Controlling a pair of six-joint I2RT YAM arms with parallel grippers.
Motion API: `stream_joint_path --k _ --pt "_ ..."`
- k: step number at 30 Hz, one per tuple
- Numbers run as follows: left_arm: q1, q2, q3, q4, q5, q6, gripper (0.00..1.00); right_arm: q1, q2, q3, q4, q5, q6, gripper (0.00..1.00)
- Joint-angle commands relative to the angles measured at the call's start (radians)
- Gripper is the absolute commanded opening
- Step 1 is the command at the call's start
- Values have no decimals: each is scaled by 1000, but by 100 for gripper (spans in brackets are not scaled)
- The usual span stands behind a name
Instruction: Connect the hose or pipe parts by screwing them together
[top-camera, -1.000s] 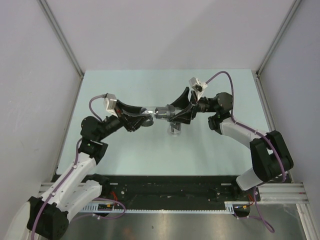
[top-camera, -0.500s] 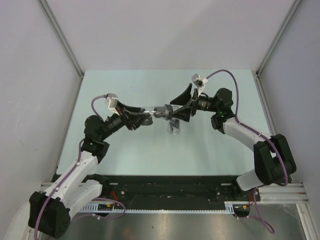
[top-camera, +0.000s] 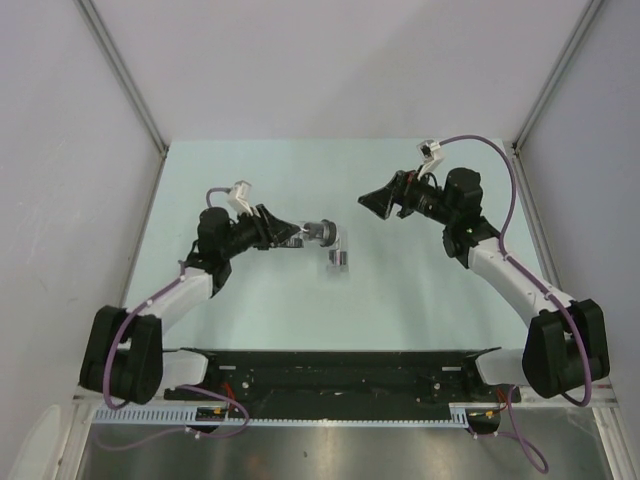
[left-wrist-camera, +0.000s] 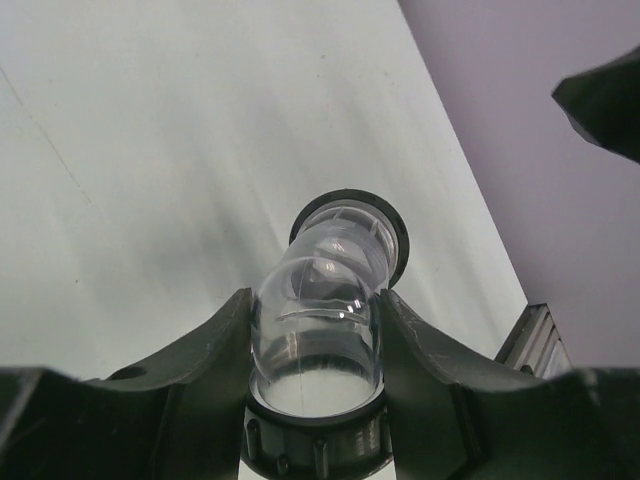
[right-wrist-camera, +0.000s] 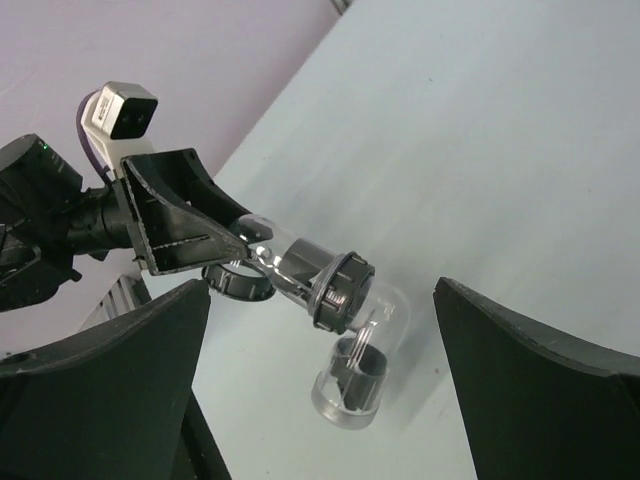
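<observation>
Judging by how things lay, the screwing looked largely done. The pipe parts (top-camera: 325, 238) appeared as one short bent piece, two clear elbows meeting at a dark collar (right-wrist-camera: 335, 290), and no gap showed at the joint in the right wrist view. The left claw (top-camera: 292, 236) was clamped on the left elbow, its fingers pressed against both sides of the clear tube. It held the piece out over the middle of the pale surface (top-camera: 400, 300) with the right elbow's open end turned downward; whether that end touched the surface or hung just above it could not be told. The right claw (top-camera: 378, 200) stood wide open and empty, well apart from the piece, up and to its right. How tight the thread sat could not be seen. What seemed left was at most a last check of the joint and setting the piece down.
</observation>
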Motion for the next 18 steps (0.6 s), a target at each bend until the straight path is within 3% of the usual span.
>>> stream_joint_path --k 1,4,10,18 --pt "3 108 112 50 33 -55 0 4 -28 56 -109 63 55 100" --pt "3 200 146 50 19 -47 0 35 -23 74 -142 37 34 100" --pt "15 415 258 50 131 -44 3 55 -36 79 -222 69 3 100" --pt "71 571 298 12 138 -48 32 56 -43 79 -330 120 -55 100"
